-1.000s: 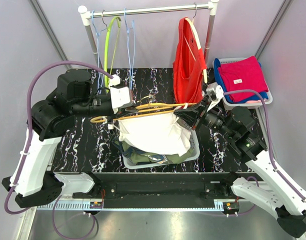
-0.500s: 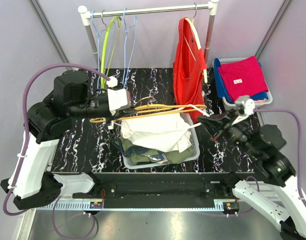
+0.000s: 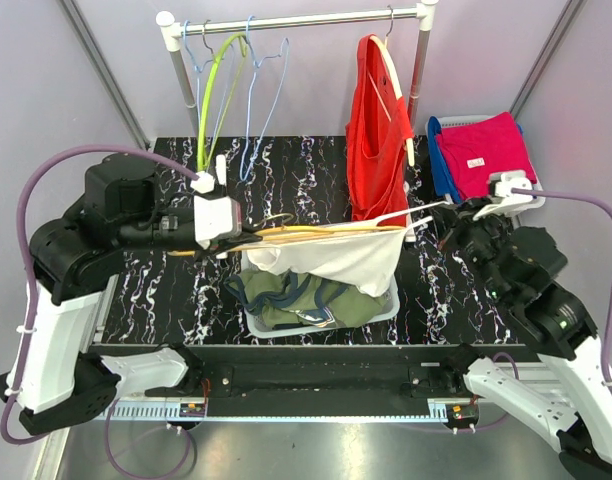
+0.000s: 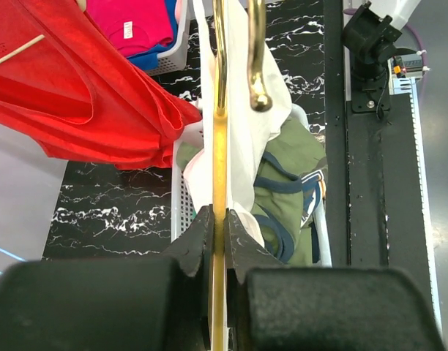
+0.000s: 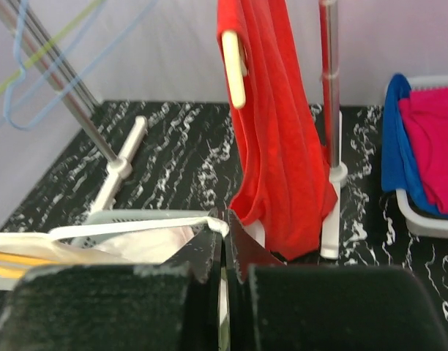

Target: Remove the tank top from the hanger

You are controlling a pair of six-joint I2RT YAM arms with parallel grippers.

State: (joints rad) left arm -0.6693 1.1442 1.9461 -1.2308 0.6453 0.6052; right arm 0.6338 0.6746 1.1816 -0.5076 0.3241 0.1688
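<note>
A rail is spanning the back of the table, with empty hangers hanging at its left end and a garment hanging at its right. Right of that garment, a rear basket of folded clothes is sitting. At front centre, a second basket is holding a clothes pile. Above it, the hanger is lying level, the tank top draping from it, between the left gripper and the right gripper.
</note>
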